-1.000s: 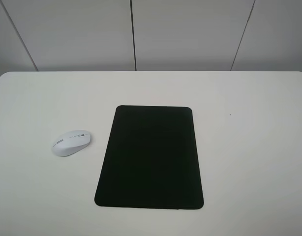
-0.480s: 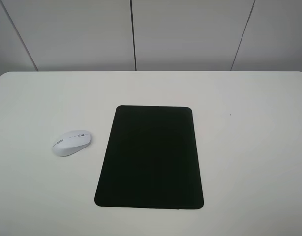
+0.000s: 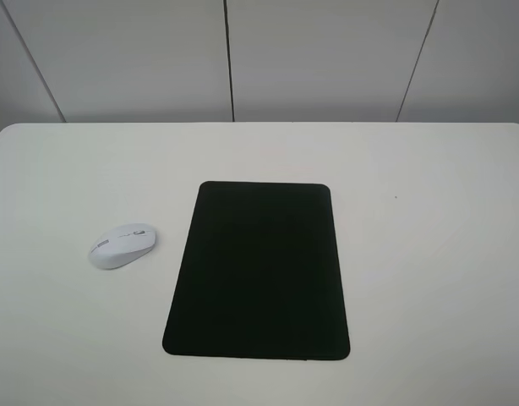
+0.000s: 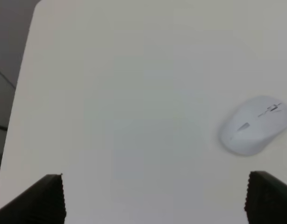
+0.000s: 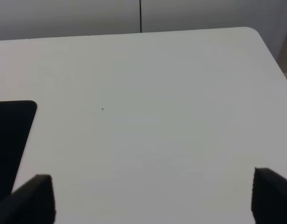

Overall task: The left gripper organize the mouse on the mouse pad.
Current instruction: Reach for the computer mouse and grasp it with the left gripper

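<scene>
The mouse (image 3: 122,246) lay left of centre in the high frame, near the mouse pad (image 3: 258,271), long axis toward it; the left gripper (image 4: 155,200), jaws apart, faced it off-centre

The mouse (image 3: 122,246) has a smooth white plastic shell with a soft satin sheen rather than a hard gloss. The strip around its scroll wheel is a duller grey. The mouse pad (image 3: 258,271) is a flat, matt black sheet that throws back almost no light. Its grain is too fine to make out, so whether it is cloth or rubber cannot be told. The bench (image 3: 428,279) has a smooth, matt white top. Behind it, the wall panels (image 3: 327,59) look smooth, matt and pale grey. The left gripper (image 4: 155,196) and the right gripper (image 5: 152,191) have matt black fingers, seemingly plastic, with slightly ridged inner edges.
</scene>
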Robot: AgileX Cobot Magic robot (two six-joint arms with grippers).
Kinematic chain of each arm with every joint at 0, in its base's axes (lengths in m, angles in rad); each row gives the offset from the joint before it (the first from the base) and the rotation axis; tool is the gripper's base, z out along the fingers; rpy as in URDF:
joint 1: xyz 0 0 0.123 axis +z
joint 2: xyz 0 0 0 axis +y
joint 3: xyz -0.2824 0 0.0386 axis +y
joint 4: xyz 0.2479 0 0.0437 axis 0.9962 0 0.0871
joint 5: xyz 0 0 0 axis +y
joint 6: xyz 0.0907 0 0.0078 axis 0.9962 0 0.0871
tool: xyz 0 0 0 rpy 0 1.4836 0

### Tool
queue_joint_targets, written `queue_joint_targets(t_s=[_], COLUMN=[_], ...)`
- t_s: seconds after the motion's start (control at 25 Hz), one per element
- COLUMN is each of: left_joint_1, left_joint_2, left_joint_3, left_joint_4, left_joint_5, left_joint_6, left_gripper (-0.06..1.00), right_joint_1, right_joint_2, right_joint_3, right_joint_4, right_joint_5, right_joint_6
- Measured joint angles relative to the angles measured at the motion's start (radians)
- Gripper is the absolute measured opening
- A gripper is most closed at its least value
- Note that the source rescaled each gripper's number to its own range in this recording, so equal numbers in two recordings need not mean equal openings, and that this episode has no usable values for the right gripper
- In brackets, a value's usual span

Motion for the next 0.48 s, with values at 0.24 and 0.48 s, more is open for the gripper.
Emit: queue_joint_targets(t_s=[0.24, 0.48], left_joint_1=[-0.064, -0.123], left_joint_2=[0.366, 0.719], left_joint_3=[-0.088, -0.186], left_joint_4=[-0.021, -0.045], left_joint_5=[-0.057, -0.112], left_joint_6=[0.174, 0.302], left_gripper=[1.00, 1.00], right_joint_1=[0.000, 0.000], right_joint_2=[0.000, 0.000], right_joint_3=[0.000, 0.000], right_joint_4=[0.000, 0.000], right_joint_5=[0.000, 0.000], right_joint_6=[0.000, 0.000])
